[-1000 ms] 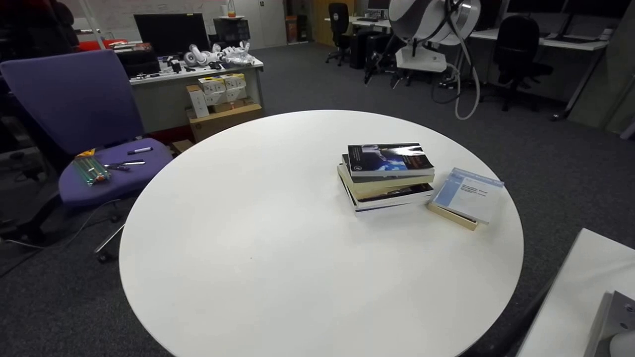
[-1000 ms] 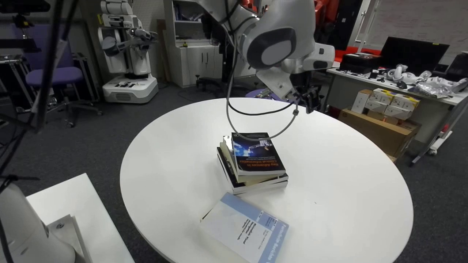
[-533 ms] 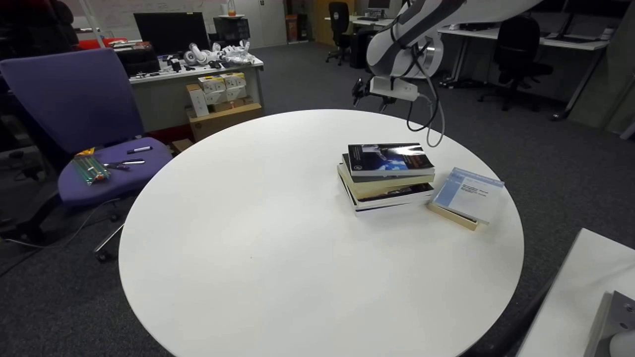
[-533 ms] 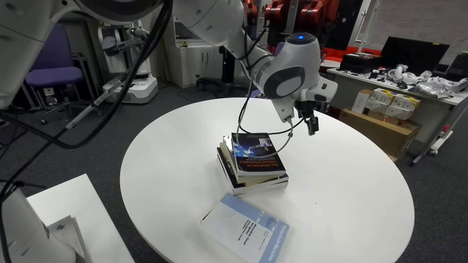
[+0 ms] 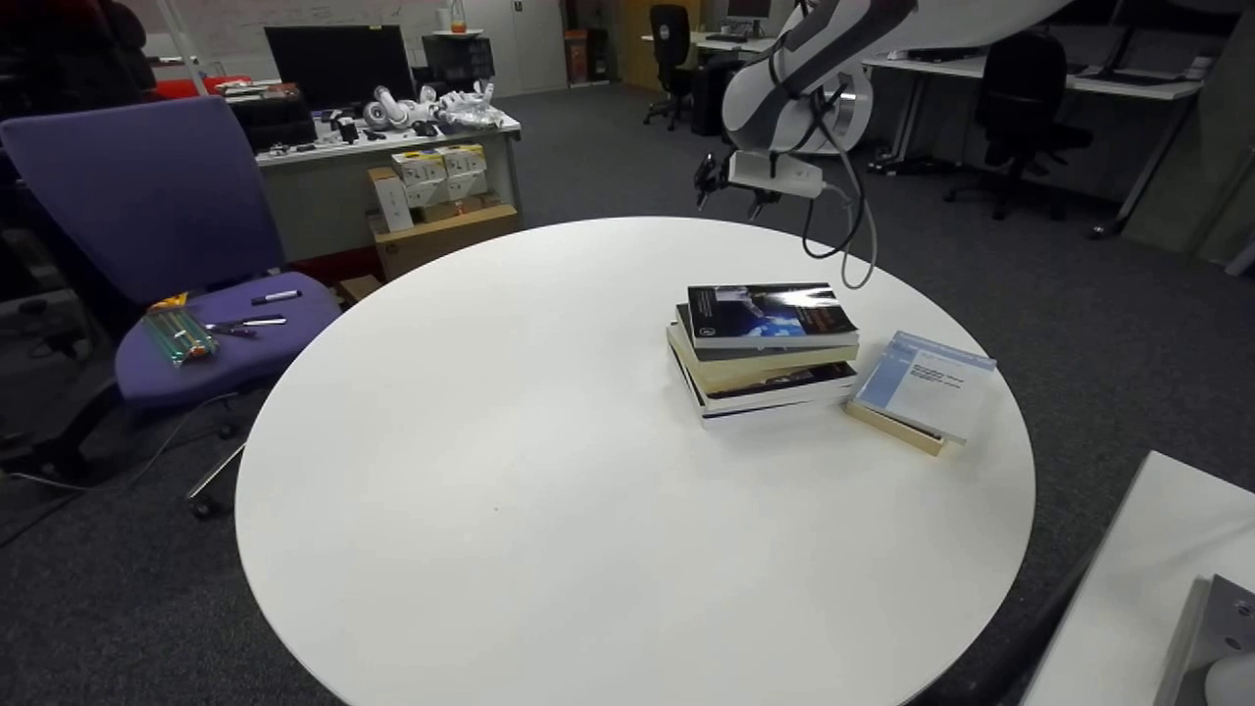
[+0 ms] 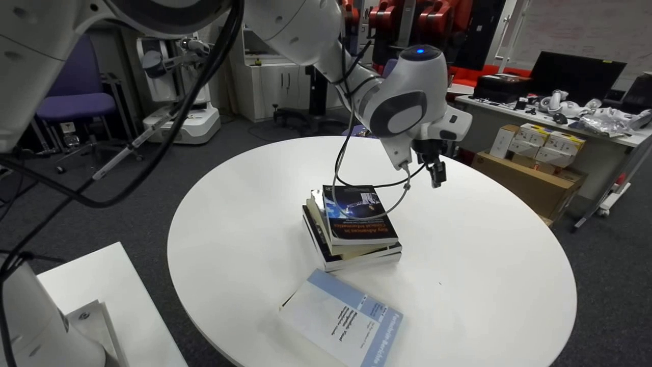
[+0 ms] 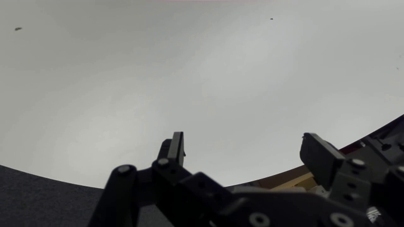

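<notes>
The end effector (image 7: 243, 135) stands with its two fingers wide apart, the white worktop (image 7: 205, 69) below it. Near it, lower down on the worktop, sits a stack of books (image 5: 765, 351). Farther off, past that stack, lies a blue-and-white book (image 5: 927, 387). Well apart from the end effector, beyond the worktop's edge, are a purple chair (image 5: 152, 206) and a cardboard box (image 6: 519, 184).

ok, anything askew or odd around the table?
Mildly. The book stack is untidy, its layers turned at differing angles. The blue book sits askew on another book. A pen and packet lie on the chair, odd for a seat.
</notes>
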